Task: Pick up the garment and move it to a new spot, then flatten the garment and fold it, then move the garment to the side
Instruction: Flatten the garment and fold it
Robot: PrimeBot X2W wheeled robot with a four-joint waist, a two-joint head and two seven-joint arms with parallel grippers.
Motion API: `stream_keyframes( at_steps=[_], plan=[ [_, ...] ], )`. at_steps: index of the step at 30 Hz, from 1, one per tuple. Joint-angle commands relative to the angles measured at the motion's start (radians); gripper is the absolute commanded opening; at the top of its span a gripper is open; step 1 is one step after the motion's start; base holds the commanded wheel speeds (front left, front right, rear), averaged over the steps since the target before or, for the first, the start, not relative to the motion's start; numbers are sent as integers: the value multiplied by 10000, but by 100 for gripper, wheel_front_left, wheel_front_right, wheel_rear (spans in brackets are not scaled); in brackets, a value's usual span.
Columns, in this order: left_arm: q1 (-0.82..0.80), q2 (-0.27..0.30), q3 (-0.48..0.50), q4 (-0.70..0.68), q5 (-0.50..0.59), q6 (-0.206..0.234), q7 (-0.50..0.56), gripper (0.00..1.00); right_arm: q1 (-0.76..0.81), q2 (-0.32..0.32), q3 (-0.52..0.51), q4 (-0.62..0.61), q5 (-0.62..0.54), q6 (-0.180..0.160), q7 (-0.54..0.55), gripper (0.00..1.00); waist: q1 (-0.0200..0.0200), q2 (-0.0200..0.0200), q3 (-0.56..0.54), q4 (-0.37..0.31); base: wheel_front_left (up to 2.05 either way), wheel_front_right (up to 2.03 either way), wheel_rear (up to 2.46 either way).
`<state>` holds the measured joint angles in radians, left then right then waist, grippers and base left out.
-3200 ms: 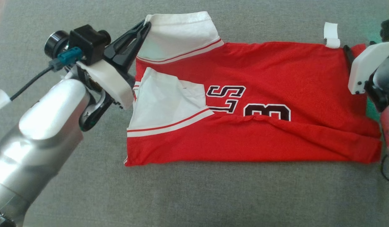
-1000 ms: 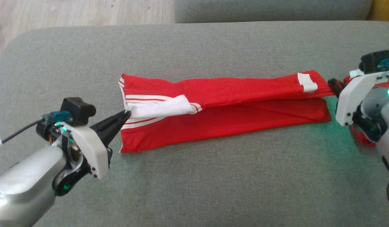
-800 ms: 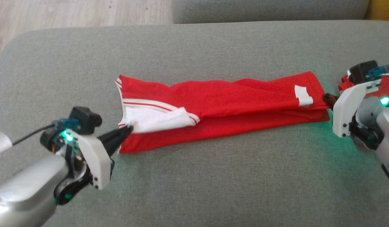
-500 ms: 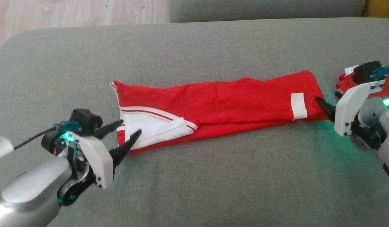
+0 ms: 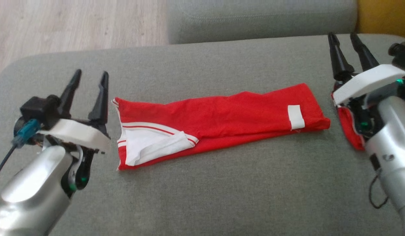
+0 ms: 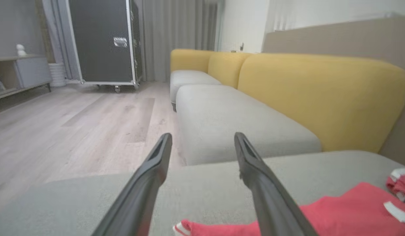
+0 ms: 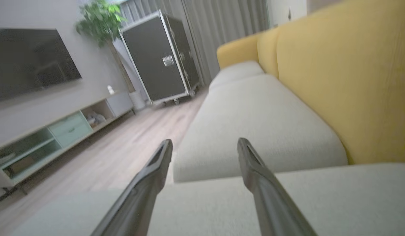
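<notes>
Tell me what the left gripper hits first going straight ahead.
Probably the pale grey neighbouring sofa seat, though depth is unclear; the open left gripper points past the folded red garment.

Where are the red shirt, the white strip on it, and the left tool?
red shirt (image 5: 228,111), head view, middle of the folded red cloth.
white strip (image 5: 295,117), head view, centre of the strip.
left tool (image 5: 91,72), head view, midway between its open fingertips.

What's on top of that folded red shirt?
A white, red-striped sleeve lies on the shirt at its left end, a small white tab near its right end. Layers folded underneath are covered.
</notes>
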<state>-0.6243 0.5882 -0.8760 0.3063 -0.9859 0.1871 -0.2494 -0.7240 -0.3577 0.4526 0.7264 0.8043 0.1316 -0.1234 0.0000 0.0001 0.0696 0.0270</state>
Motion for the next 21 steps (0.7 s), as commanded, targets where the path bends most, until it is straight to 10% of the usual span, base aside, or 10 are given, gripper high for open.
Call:
stream_keyframes(
  at_steps=[1, 7, 21],
  plan=[
    [-228, 184, 963, -394, 377, 169, -112, 100, 20, 135, -72, -356, -254, -9, -413, 100, 0, -1, -145, -69, 0, 0, 0],
    [2318, -1256, 4292, -1712, 2901, 466, -121, 100, 1455, 1491, -1325, -1033, -2109, -9, -1357, 100, 0, -1, -505, -225, 0, 0, 0],
    [5436, -4081, 7023, -1432, 5525, -1341, -123, 100, 5172, 3066, -3484, -3177, -5116, -9, -1382, 100, 0, -1, -686, -202, 0, 0, 0]
  ],
)
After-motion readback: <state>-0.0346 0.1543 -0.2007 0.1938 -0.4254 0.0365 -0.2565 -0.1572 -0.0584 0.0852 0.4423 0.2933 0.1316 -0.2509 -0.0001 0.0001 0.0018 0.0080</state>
